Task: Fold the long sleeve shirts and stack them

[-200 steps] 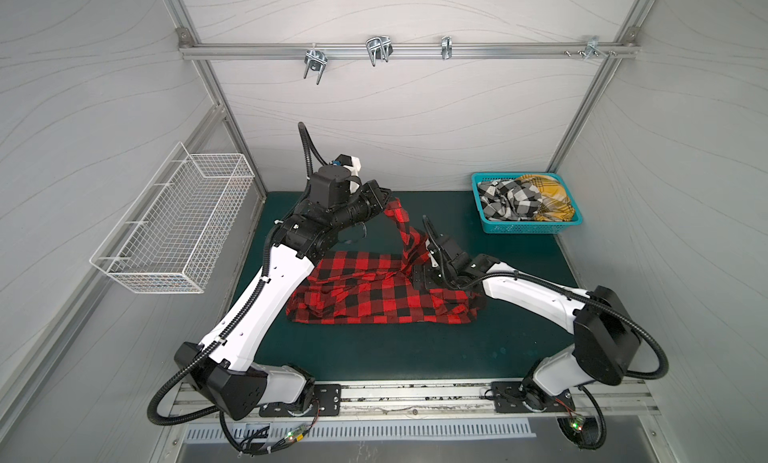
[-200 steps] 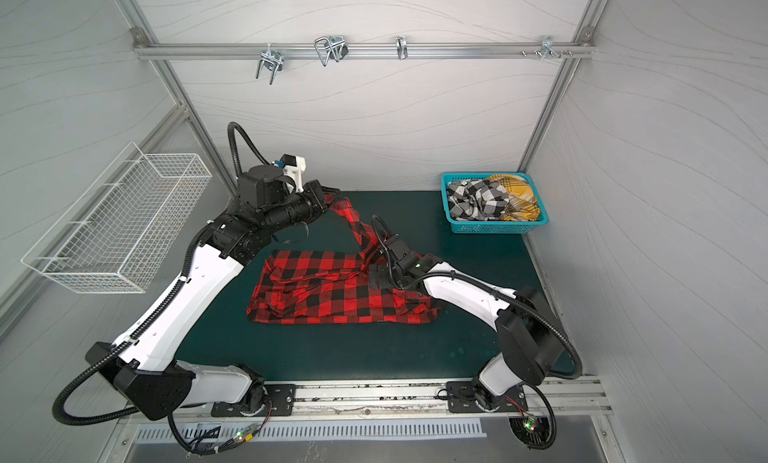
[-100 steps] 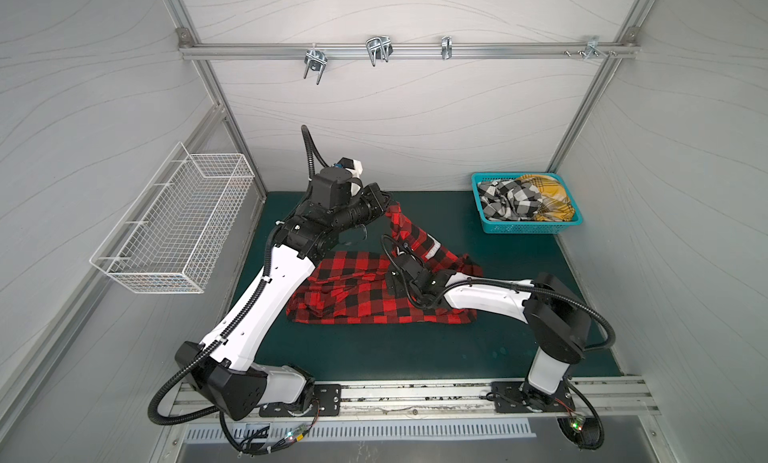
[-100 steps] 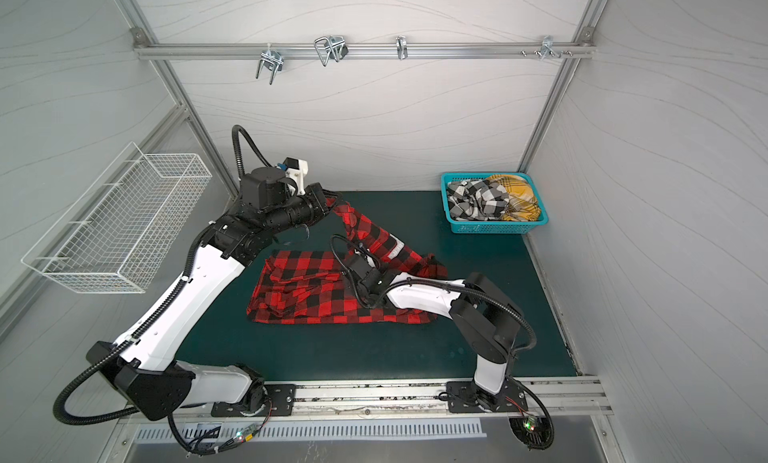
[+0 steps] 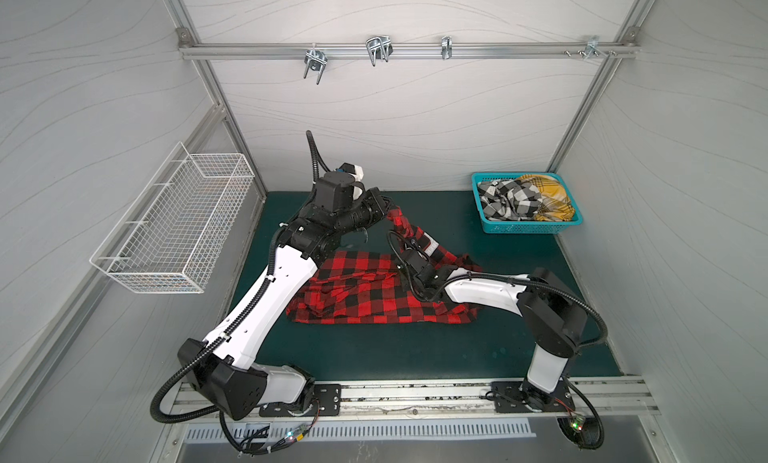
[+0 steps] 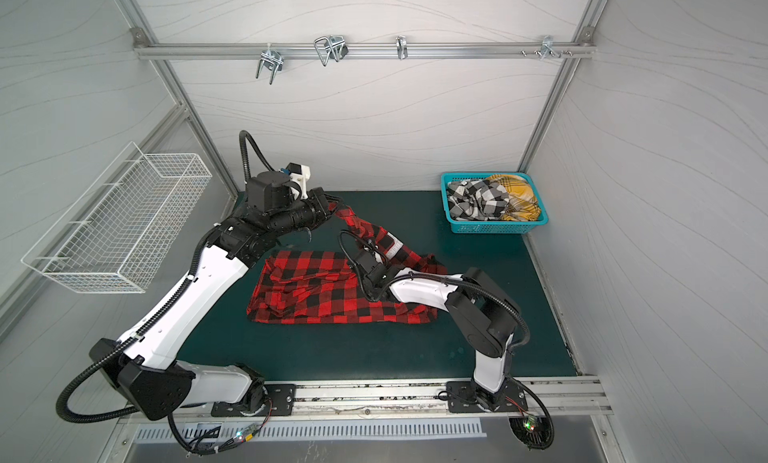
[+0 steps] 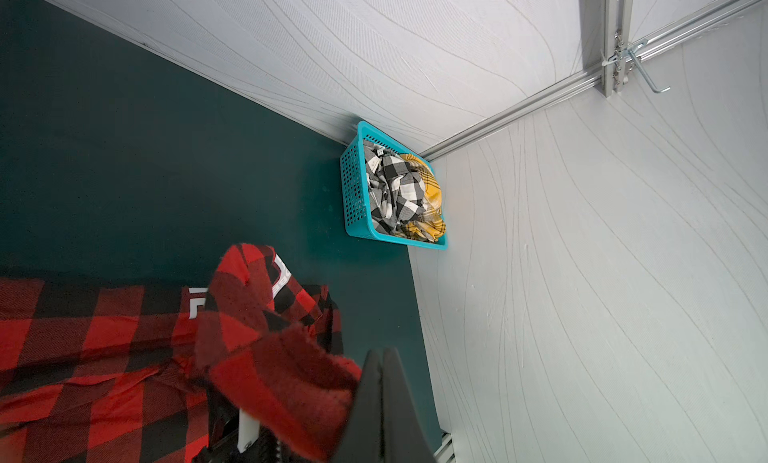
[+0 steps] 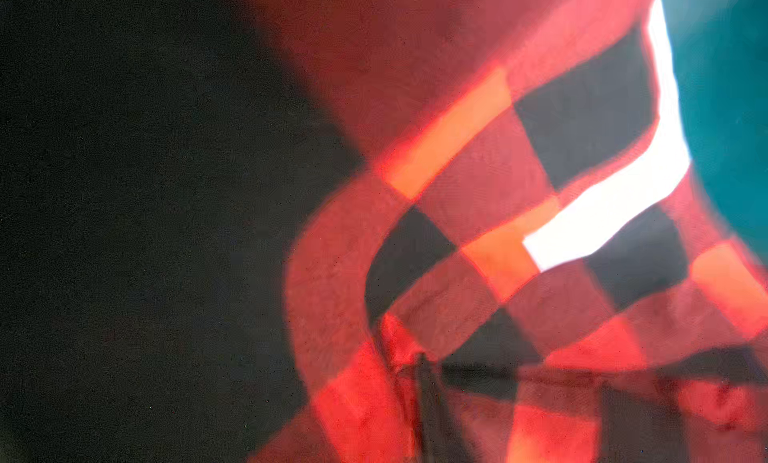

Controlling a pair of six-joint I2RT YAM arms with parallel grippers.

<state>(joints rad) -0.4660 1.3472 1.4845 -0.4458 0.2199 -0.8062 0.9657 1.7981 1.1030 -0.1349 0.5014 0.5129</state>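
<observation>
Right gripper [image 5: 411, 247] sits buried in red-and-black shirt [image 5: 365, 303] folds, fingertips hidden.

red-and-black buffalo-check shirt [image 5: 365, 303], black-and-white check shirt [image 5: 507, 199], mustard plaid shirt [image 5: 552, 203], teal basket [image 5: 523, 229]

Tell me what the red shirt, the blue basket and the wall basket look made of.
Red shirt: soft woven cloth, maybe flannel; it drapes, fuzzy edge. Blue basket: plastic, matte, perforated walls. Wall basket: white-coated wire, probably metal; thin grid.
</observation>
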